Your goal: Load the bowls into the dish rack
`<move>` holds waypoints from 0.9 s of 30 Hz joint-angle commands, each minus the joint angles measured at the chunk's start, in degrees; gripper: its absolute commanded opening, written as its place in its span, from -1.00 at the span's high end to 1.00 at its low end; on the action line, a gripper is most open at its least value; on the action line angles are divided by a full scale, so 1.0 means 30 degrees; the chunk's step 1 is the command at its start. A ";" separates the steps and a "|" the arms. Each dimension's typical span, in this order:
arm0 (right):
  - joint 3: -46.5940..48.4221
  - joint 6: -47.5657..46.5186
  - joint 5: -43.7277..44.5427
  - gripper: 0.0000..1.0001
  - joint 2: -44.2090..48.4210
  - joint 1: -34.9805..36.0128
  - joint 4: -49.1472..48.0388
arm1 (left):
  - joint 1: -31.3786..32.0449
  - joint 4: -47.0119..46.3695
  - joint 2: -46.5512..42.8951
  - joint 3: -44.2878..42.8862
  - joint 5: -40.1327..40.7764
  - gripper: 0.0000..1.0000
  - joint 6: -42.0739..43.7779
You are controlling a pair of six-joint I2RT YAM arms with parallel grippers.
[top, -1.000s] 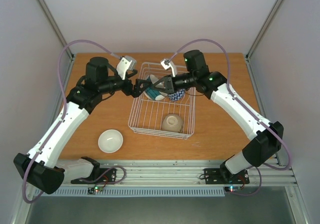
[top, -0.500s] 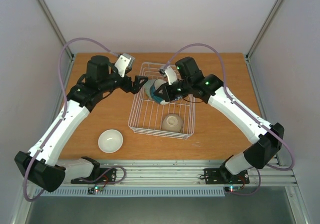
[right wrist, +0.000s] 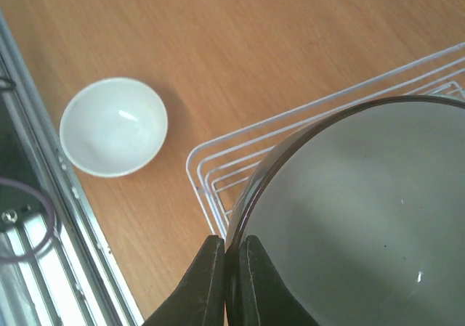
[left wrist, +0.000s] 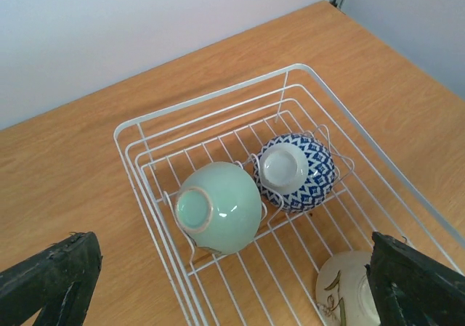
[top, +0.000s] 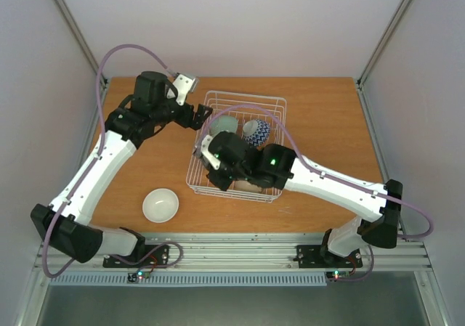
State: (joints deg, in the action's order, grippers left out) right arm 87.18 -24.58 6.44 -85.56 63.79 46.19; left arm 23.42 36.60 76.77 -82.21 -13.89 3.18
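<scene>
Near edge: metal rail [right wrist: 43, 217] runs along the counter [top: 320, 115].
White bowl [right wrist: 113, 126] sits upright on the wood just past the rail; well apart from the dish rack [top: 245, 93], off its near-left corner, with a band of wood between them.
Right hand [right wrist: 231, 250]: fingers [right wrist: 207, 282] drawn narrow, pinching the dark rim of a grey bowl [right wrist: 349, 217]; bowl held mouth-up over the rack's near-left corner, its rim overhanging the rounded corner wires; cannot tell whether it touches them.
Right arm reaches across the near half of the rack in the top view.
Beige bowl [left wrist: 349, 286] lies at the rack's near end, mostly under that arm from above.
A stretch of wire floor separates it from the far pair.
Far end: green bowl [left wrist: 218, 206] and blue-patterned bowl [left wrist: 294, 172] side by side, both tipped on edge against the tines, foot rings toward the left wrist camera; green one nearer the left rim, blue one nearer the right.
Left hand [top: 197, 115]: spread wide, holding nothing; hovers by the rack's far-left corner, fingers [left wrist: 51, 275] apart from the wires.
</scene>
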 commanded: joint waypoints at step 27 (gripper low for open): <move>0.0035 -0.1759 0.4674 0.92 0.0072 0.1369 0.0321 | 0.4161 1.0652 0.4532 -0.5642 0.2980 -0.79 0.4667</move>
State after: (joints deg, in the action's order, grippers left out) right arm 87.13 -28.64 18.44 -86.63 67.59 49.98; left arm 35.09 67.09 89.89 -98.50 -6.52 16.60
